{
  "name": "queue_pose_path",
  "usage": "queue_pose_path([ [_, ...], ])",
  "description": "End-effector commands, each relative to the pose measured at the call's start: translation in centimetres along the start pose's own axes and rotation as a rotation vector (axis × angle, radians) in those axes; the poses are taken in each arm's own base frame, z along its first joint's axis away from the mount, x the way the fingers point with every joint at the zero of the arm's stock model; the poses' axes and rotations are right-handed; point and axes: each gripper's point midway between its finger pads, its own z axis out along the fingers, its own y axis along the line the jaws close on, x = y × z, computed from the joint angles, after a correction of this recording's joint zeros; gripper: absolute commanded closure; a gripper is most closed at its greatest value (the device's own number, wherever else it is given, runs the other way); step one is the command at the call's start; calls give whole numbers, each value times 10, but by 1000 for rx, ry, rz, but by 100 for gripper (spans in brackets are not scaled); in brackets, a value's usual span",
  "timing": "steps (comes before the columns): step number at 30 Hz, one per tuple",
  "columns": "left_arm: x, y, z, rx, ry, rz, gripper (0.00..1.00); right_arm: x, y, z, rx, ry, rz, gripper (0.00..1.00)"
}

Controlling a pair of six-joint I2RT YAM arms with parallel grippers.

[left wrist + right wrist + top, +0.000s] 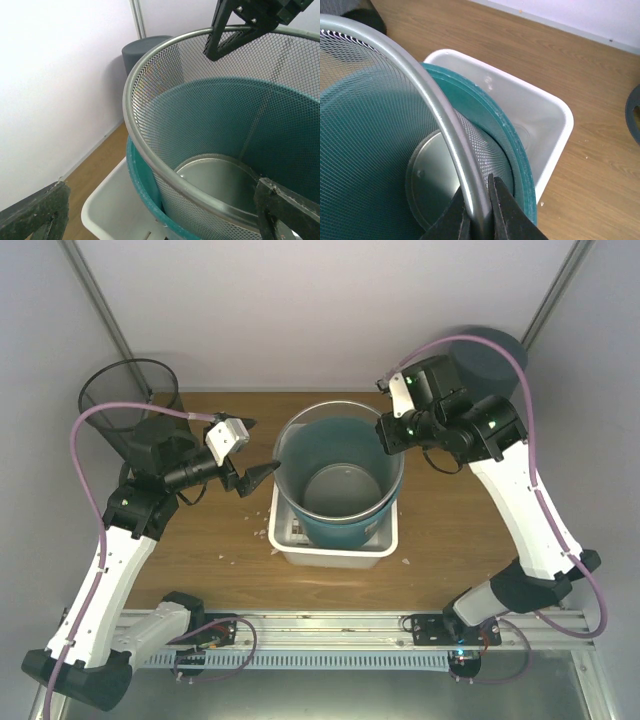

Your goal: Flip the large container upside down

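Silver mesh wastebasket [338, 485], which I take to be the large container, stands upright, nested inside a teal bucket [340, 530]. The bucket sits in a white tub [335, 552] at the middle of the table [450, 530].

The right gripper [479, 187] has its fingers pinched on the basket's right rim, one inside the mesh and one outside. The left gripper [265, 445] hangs at the opposite rim with its fingers spread wide. I cannot tell whether the lower one touches the metal.

The step in hand looks like freeing the basket for the flip. A one-sided pinch would probably let it swing, but the right gripper should lift it out alone while the left stays open. Lifting straight up should avoid dragging the bucket along. Then the right wrist rolls alone, and the mouth goes down on bare wood beside the tub.
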Motion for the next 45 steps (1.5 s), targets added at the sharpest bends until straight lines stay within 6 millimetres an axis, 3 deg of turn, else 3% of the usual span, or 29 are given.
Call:
queue_pose_path([
  [1, -9, 2, -2, -23, -27, 36, 1, -66, 1, -85, -22, -391, 34, 100],
  [4, -9, 2, -2, -19, -28, 37, 1, -87, 9, -121, -78, -545, 27, 99],
  [7, -9, 1, -1, -16, -28, 35, 1, -100, 17, -140, -122, -628, 17, 99],
  [15, -10, 0, -2, -13, -31, 43, 1, -102, 28, -126, -183, -589, 13, 100],
  [20, -5, -2, -2, -9, -25, 45, 1, -109, 27, -155, -188, -679, 17, 99],
  [28, -2, -3, 2, 4, -23, 30, 1, -109, 18, -182, -150, -745, 23, 99],
  [31, 0, -7, 3, 26, -18, 32, 1, -112, 12, -204, -123, -818, 21, 99],
  [35, 4, -30, 5, 137, -12, 58, 1, -113, 6, -239, -96, -929, 11, 99],
  [40, 6, -84, -3, 370, -52, 112, 1, -112, -3, -270, -50, -1037, 2, 99],
  [42, 13, -101, -5, 447, -53, 116, 1, -110, -8, -277, -23, -1064, 6, 99],
  [45, 34, -111, 3, 479, -5, 113, 1, -105, -23, -285, 65, -1088, 29, 99],
])
